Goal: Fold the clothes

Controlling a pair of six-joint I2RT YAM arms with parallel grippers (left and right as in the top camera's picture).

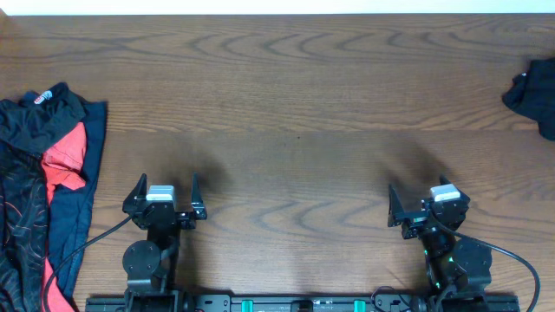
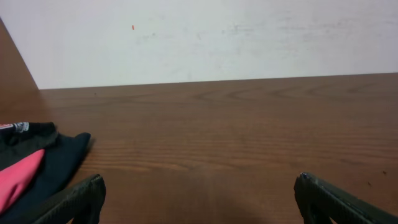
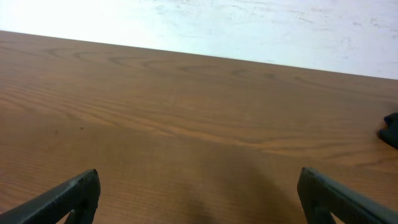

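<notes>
A heap of clothes (image 1: 39, 182) lies at the table's left edge: a black jersey with wavy lines (image 1: 19, 217), a red top (image 1: 65, 156) and a navy top (image 1: 82, 208). It also shows at the lower left of the left wrist view (image 2: 37, 165). Another dark garment (image 1: 533, 94) lies at the far right edge and peeks into the right wrist view (image 3: 390, 129). My left gripper (image 1: 165, 192) (image 2: 199, 193) is open and empty, right of the heap. My right gripper (image 1: 421, 208) (image 3: 199, 193) is open and empty near the front right.
The wooden table (image 1: 295, 113) spreads between the two garments. A white wall (image 2: 211, 37) stands behind the far edge. The arm bases and cables (image 1: 303, 302) sit along the front edge.
</notes>
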